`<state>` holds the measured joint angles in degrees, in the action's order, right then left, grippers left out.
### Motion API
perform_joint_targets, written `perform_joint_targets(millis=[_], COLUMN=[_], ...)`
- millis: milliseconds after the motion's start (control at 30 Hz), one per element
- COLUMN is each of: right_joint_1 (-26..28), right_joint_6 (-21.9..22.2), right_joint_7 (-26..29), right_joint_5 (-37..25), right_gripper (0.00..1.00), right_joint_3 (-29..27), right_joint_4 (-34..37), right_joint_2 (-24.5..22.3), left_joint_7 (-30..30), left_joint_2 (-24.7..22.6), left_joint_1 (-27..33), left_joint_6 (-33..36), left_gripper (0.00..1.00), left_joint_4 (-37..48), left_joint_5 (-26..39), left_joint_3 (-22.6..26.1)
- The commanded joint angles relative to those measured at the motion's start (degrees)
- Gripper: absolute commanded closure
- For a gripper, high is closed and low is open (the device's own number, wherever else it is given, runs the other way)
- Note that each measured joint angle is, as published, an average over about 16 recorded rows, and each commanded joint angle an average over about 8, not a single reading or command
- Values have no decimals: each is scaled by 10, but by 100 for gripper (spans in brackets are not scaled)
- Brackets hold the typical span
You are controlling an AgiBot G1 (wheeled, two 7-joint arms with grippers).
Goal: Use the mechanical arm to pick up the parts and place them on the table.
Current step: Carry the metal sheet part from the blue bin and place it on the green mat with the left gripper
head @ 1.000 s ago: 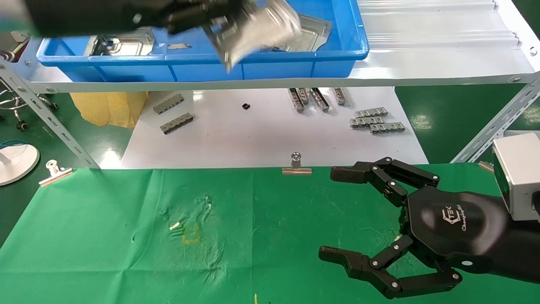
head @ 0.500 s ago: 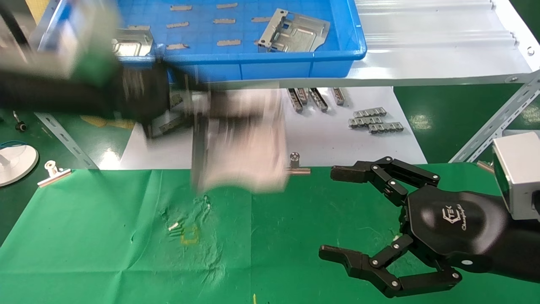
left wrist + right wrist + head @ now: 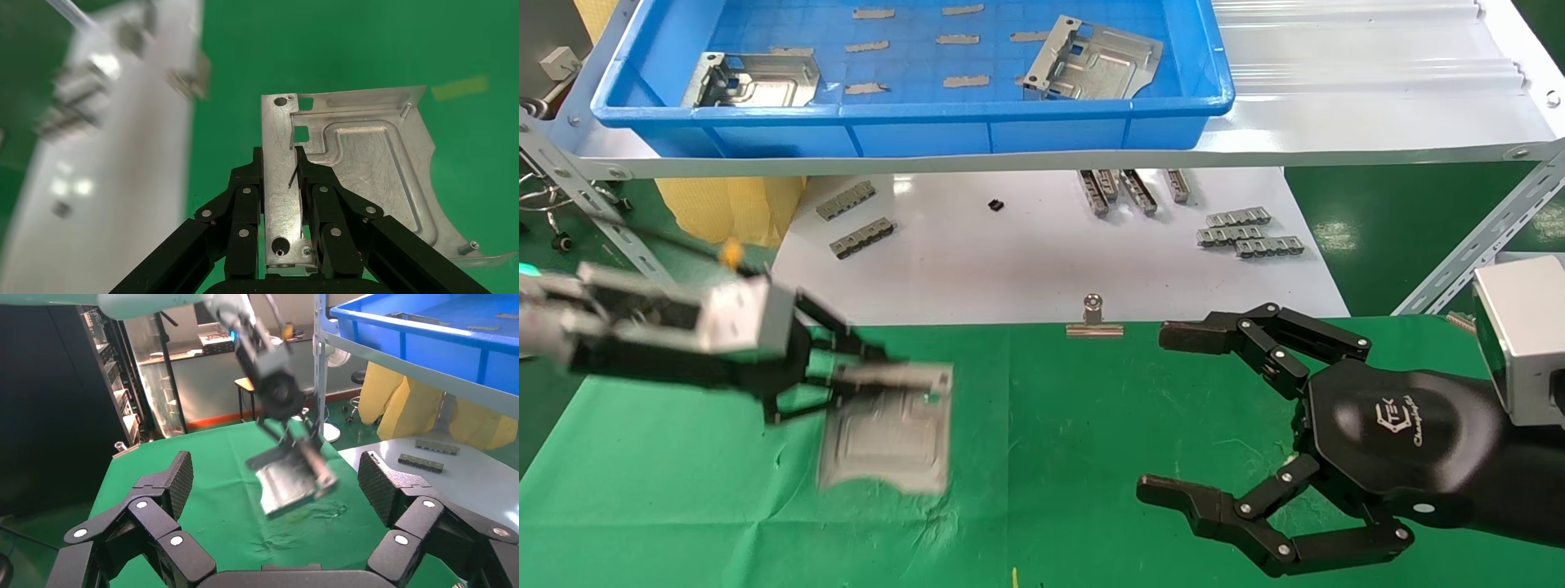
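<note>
The plate (image 3: 886,437) has come down from the blue bin (image 3: 911,122), now low over the green table (image 3: 1091,425), pinched by the left hand (image 3: 834,371); release is probably next. 2 plates remain binned. The right hand (image 3: 1230,425) hovers spread beside the clip (image 3: 1093,318).

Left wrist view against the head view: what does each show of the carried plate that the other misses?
Only the left wrist view shows the fingers pinching the plate's perforated edge. Only the head view shows two more plates in the blue bin and the open right hand parked over the green table. Both show the left hand gripping the plate above the cloth.
</note>
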<state>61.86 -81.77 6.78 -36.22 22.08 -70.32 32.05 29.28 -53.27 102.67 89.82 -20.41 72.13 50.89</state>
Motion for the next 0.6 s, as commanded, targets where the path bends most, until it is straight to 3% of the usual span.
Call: perform_joint_targets(millis=[33,133,167,400,433,600], right_joint_1=[0,0,0,0,0,0], right_joint_6=[0,0,0,0,0,0], right_joint_7=[0,0,0,0,0,0], right_joint_5=[0,0,0,0,0,0], right_gripper=[0,0,0,0,0,0], right_joint_3=[0,0,0,0,0,0], right_joint_4=[0,0,0,0,0,0], right_joint_2=[0,0,0,0,0,0], left_joint_7=[18,40,46,74,78,96], left_joint_2=[-9,-25,-30,-59,-63,-76], left_joint_1=[-5,-8,-8,-9,-10,-10], left_joint_6=[-3,-9,-11,-30,-35,-59], left_gripper=[100,100,91,4,0,0], left_joint_4=[20,52,62,121,128,152], left_joint_5=[13,25,28,31,30,29], left_joint_3=[14,24,26,28,28,26])
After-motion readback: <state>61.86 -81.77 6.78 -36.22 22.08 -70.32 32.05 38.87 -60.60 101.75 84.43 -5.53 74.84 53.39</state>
